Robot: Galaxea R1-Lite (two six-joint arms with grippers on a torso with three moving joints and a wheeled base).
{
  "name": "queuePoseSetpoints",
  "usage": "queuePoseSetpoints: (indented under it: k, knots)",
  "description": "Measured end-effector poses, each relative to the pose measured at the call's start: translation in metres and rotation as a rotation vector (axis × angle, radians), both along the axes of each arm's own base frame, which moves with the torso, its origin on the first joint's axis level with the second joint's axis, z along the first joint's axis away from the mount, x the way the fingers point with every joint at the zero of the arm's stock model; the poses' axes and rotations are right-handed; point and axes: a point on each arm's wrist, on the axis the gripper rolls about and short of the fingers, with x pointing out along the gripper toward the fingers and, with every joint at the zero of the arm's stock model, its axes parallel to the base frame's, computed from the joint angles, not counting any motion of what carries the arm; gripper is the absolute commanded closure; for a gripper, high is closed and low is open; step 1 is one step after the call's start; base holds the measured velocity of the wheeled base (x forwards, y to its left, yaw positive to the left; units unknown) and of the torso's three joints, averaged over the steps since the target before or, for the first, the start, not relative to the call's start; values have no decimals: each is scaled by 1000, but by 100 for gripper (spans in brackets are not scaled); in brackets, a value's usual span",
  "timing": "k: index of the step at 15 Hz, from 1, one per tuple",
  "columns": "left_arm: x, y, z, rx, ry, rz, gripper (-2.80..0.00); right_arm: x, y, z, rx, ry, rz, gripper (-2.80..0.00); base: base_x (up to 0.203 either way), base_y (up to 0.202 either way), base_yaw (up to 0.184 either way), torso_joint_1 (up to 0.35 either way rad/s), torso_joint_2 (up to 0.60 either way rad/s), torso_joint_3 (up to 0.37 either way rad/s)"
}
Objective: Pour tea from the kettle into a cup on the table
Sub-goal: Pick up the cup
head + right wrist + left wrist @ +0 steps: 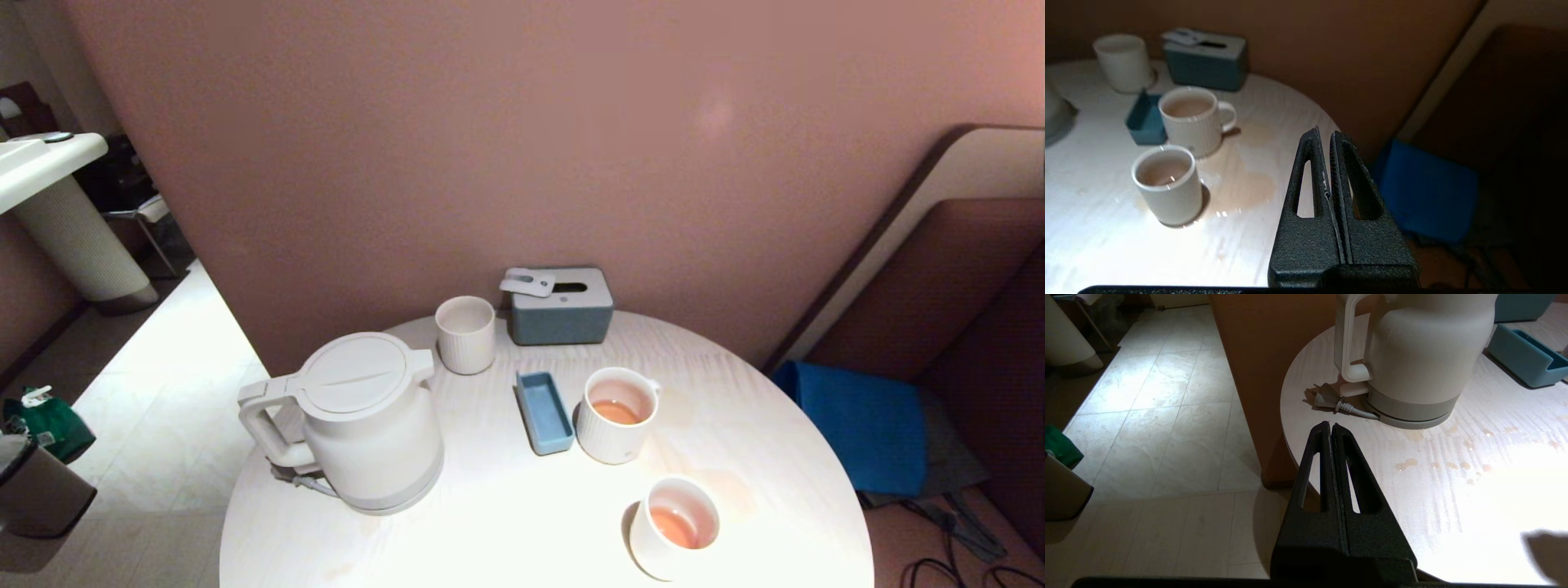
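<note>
The cream-white kettle [359, 416] stands on its grey base at the left of the round table [751, 408], handle toward the left edge. To its right is the ribbed cup [616, 420] with a loop handle, holding pale orange tea [616, 412]. Neither gripper shows in the head view. My left gripper [1330, 425] is shut and empty, low over the table's near-left edge, short of the kettle [1421, 347]. My right gripper [1325, 136] is shut and empty near the table's right edge, to the right of the cup [1188, 118].
A smooth white cup [673, 527] with tea stands near the front edge. A ribbed tumbler [465, 335], a blue tray [544, 412] and a grey-blue tissue box [562, 306] stand further back. Spilled drops [1447, 464] and a puddle [1241, 179] wet the table. A wall stands close behind.
</note>
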Motion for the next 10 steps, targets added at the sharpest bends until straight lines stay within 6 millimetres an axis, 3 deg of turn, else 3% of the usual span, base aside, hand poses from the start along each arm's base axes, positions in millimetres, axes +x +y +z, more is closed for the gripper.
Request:
queuePoseSetpoints:
  k: [3, 5, 7, 10]
  knots:
    - [0, 0, 0, -1, 0, 0, 0, 21, 2, 45, 4, 18, 82, 0, 0, 0, 0, 0, 0, 0]
    - [0, 0, 0, 0, 0, 0, 0, 50, 3, 59, 2, 98, 171, 0, 0, 0, 0, 0, 0, 0]
    - [0, 0, 0, 0, 0, 0, 0, 86, 5, 59, -7, 221, 280, 0, 0, 0, 0, 0, 0, 0]
    - [0, 0, 0, -1, 0, 0, 0, 144, 9, 43, -44, 391, 459, 0, 0, 0, 0, 0, 0, 0]
